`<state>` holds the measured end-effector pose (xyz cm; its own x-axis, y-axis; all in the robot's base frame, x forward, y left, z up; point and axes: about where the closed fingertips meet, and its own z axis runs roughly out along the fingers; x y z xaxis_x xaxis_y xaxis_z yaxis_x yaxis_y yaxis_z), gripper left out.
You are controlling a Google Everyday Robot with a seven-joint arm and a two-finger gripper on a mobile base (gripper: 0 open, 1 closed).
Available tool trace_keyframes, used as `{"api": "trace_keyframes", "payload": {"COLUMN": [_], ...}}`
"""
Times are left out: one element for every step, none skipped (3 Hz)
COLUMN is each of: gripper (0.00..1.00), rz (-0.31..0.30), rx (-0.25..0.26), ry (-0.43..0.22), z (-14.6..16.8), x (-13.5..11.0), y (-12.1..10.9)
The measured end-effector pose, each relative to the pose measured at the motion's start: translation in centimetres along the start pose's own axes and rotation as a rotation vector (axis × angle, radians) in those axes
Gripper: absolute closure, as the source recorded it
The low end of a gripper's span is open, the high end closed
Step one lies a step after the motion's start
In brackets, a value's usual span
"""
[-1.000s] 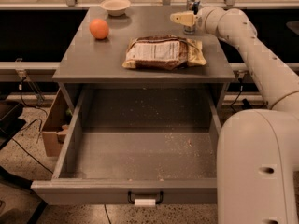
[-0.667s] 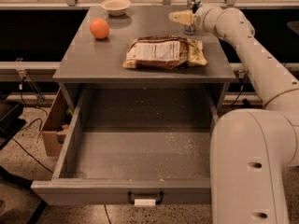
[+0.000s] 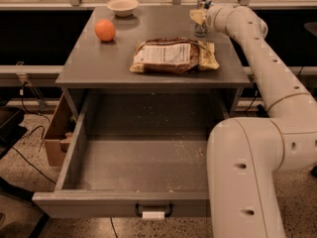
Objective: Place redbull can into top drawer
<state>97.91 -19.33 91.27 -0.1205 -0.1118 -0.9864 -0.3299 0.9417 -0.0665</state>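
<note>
On rear tabletop [image 3: 158,24], jaws half-hiding redbull can [image 3: 200,29]

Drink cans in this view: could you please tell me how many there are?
1: the can stands at the table's far right corner, with the end effector right at it; the arm could hide others.

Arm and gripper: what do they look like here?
The arm is cream-white, made of fat rounded tubes dotted with small dark holes; no cables show. The gripper, beside the redbull can at the back right of the tabletop, looks pale yellowish.
</note>
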Motion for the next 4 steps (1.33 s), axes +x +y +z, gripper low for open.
{"api": "trace_keyframes", "payload": {"gripper": [0.67,0.98,1.00,1.00], "rz": [0.000,0.000,0.000,-0.020], "rx": [0.000,0.000,0.000,-0.060], "ry": [-0.001,-0.001,-0.001,-0.013], "z": [0.0,0.0,0.0,-2.1], "x": [0.0,0.0,0.0,-2.9], "y": [0.0,0.0,0.0,0.8]}}
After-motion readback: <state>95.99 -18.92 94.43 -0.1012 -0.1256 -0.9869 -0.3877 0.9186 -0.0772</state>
